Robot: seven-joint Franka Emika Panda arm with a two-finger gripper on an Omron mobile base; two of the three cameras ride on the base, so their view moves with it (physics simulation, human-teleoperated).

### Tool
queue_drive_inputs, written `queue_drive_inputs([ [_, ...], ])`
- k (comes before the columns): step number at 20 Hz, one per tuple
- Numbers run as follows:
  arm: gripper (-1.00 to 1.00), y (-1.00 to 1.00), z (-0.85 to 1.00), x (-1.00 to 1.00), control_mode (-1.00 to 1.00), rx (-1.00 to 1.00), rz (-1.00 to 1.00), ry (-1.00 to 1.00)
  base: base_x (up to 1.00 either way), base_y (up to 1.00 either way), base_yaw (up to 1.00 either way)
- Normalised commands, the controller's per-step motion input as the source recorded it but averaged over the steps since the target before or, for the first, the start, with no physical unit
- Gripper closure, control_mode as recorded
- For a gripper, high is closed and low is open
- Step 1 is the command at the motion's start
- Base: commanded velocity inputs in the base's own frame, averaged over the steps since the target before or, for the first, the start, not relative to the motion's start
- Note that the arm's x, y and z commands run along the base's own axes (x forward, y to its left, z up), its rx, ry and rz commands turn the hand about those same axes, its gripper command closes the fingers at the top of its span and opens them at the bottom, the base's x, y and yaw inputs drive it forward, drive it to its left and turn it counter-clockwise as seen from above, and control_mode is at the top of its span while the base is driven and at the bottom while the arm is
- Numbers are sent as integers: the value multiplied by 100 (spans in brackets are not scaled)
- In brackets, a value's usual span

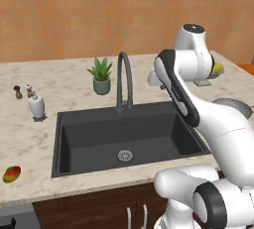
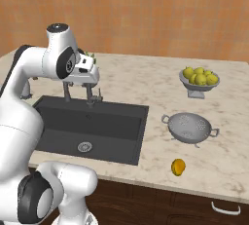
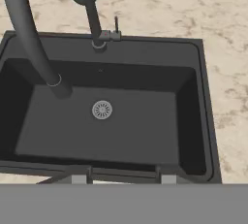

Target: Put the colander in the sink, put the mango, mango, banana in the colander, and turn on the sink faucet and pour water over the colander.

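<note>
The colander (image 2: 191, 127) sits on the desk (image 2: 146, 80) right of the sink (image 2: 121, 121), about halfway back. The fingers (image 2: 81, 91) hang over the sink's front edge, seemingly partly spread and empty.

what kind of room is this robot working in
A kitchen, rendered rather than real: a dark sink with a gooseneck faucet set in a marble-look counter, a metal colander, and a footed bowl of fruit.

I see the sink (image 3: 184, 121) basin open below; only the faucet (image 3: 29, 39) spout arches across its left.
</note>
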Motion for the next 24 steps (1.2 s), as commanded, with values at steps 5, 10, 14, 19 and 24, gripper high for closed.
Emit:
queue_drive_inputs([
  [5, -100, -19, -1, -7, -100, 0, -3, 0, 0, 0, 0],
  [10, -100, -93, -28, 7, -100, 0, -6, 2, 0, 0, 0],
  [14, -100, -100, -36, 8, -100, -1, -4, 0, 0, 0, 0],
  [19, -100, -100, -41, 17, -100, -2, -4, 0, 0, 0, 0],
  [24, -100, -100, -52, 24, -100, -7, -3, 0, 0, 0, 0],
])
